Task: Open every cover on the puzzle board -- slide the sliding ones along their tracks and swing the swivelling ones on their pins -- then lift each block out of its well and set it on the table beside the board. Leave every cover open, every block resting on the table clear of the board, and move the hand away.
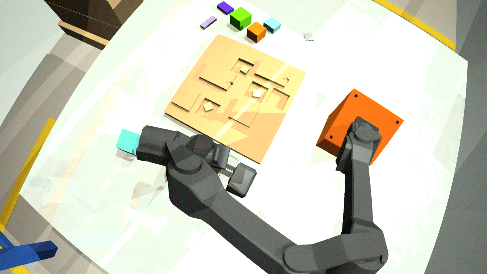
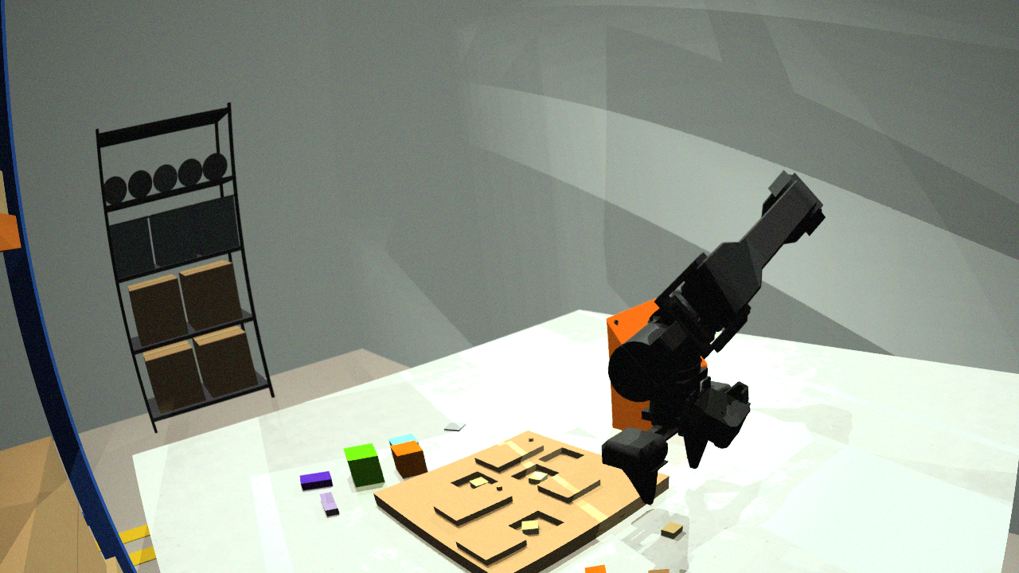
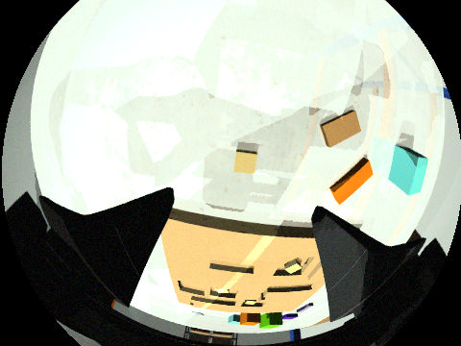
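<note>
The tan board point(image 1: 269, 133) point(image 2: 402, 497) point(image 3: 192, 245) has four wells, and its covers stand off them. Pale blocks point(image 1: 244, 69) point(image 1: 257, 94) point(image 1: 208, 107) point(image 2: 479, 482) point(image 2: 537, 477) point(image 2: 529, 527) sit in three wells. The fourth well point(image 1: 279, 98) point(image 2: 563, 455), at the board's right side in the top view, holds no block. A small tan block point(image 2: 671, 529) point(image 3: 246, 162) rests on the table beside the board, hidden under the arm in the top view. My gripper point(image 2: 672, 483) point(image 3: 246, 206) is open and empty, raised above the table near that block.
A turquoise block point(image 1: 128, 140) point(image 3: 407, 170), an orange slab point(image 3: 351, 182) and a brown slab point(image 3: 341, 128) lie near the gripper. Beyond the board are a green cube point(image 1: 240, 18), an orange cube point(image 1: 256, 32), a light-blue block point(image 1: 272, 25) and purple pieces point(image 1: 225, 7) point(image 1: 208, 22). An orange box point(image 1: 367, 109) stands beside the board.
</note>
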Controlling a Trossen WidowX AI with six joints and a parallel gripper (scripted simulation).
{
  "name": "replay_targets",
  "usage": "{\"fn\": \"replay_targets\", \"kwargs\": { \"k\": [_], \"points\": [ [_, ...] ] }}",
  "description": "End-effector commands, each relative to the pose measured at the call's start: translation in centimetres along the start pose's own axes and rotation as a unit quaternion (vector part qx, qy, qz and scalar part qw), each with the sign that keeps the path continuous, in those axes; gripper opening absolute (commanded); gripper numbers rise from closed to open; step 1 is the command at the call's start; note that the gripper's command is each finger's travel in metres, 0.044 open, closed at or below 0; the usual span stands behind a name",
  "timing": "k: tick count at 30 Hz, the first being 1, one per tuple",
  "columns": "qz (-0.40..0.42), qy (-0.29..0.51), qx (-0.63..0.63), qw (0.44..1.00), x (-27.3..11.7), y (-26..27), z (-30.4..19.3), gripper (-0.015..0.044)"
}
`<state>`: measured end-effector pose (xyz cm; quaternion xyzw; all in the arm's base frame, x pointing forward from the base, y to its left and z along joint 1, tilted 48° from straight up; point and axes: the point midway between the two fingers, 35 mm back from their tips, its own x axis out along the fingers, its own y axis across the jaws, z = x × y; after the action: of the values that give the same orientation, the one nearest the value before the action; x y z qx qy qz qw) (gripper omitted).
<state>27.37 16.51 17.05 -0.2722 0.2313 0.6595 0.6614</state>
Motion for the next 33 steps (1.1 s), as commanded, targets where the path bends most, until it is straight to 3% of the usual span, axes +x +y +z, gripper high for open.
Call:
{"fn": "replay_targets", "kwargs": {
  "k": [1,9,17,30,33],
  "points": [
    [-0.001,-0.002,0.002,1.0,-0.6,0.0,0.1,0.0414],
    [-0.004,0.008,0.241,0.97,-0.4,-1.5,-4.0,0.0204],
    [-0.01,0.014,0.486,0.874,-0.4,-2.4,-8.5,0.0],
    [-0.016,0.012,0.797,0.604,-0.5,-2.5,-15.7,0.0],
    [-0.015,0.012,0.782,0.623,-0.5,-2.4,-16.6,0.0]
  ]
}}
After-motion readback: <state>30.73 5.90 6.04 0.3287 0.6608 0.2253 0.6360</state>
